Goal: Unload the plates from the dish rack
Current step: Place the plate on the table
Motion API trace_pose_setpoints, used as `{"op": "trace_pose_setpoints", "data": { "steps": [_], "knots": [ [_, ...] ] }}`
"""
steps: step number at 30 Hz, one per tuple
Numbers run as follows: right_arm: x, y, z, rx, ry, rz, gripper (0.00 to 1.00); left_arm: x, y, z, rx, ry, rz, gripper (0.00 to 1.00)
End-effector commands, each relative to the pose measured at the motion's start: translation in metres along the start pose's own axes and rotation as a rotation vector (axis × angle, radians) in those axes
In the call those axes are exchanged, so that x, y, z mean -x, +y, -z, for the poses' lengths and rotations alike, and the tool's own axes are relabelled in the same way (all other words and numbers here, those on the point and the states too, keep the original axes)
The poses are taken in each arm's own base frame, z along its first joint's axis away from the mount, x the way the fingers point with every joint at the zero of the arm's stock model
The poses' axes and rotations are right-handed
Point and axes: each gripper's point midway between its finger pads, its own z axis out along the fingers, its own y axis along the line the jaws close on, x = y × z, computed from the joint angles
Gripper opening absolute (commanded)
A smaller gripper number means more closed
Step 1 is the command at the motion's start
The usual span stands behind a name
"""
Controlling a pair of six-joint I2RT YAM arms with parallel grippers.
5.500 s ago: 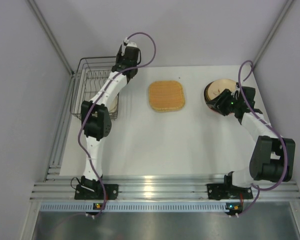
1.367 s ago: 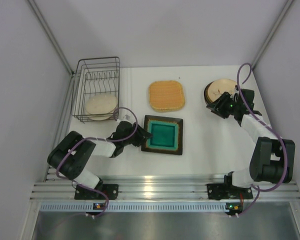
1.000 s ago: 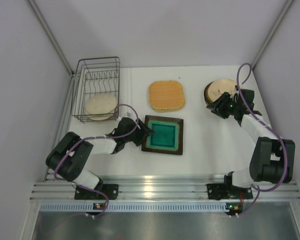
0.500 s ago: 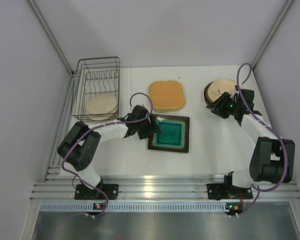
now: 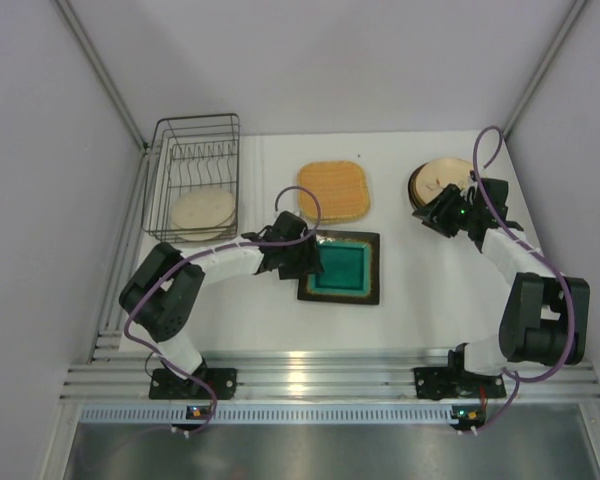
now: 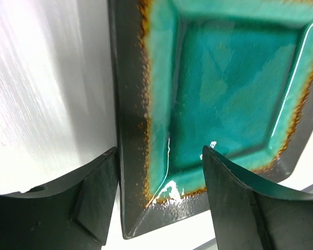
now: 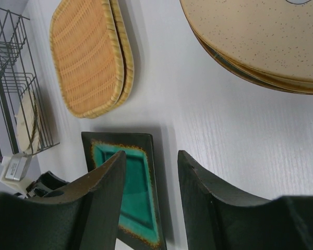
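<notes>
Glossy glazed teal plate (image 6: 224,94); matt woven plate (image 7: 88,57); dark metal wire rack (image 5: 192,160).

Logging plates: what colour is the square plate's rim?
The rim is near-black, speckled orange beside the teal; left wrist view.

White table (image 5: 430,290): dish rack (image 5: 196,150), woven plates (image 5: 333,191), teal plate (image 5: 344,268), plate stack (image 5: 438,180)

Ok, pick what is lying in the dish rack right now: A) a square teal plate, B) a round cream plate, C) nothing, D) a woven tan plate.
B: a round cream plate lies inside the dish rack, while the square teal plate and the woven plate sit out on the table.
</notes>
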Motion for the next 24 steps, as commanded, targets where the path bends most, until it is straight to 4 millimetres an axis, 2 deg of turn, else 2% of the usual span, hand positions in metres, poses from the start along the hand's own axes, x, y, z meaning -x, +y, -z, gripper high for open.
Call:
{"op": "trace_pose_setpoints", "data": {
  "steps": [1, 24],
  "knots": [
    [0.006, 0.004, -0.003, 0.015, -0.027, 0.021, 0.45, -0.031, 0.026, 0.005, 0.137, 0.097, -0.08, 0.69],
    [0.004, 0.002, -0.006, 0.02, -0.018, 0.016, 0.45, -0.025, -0.036, 0.021, 0.013, 0.072, -0.25, 0.68]
  ]
}}
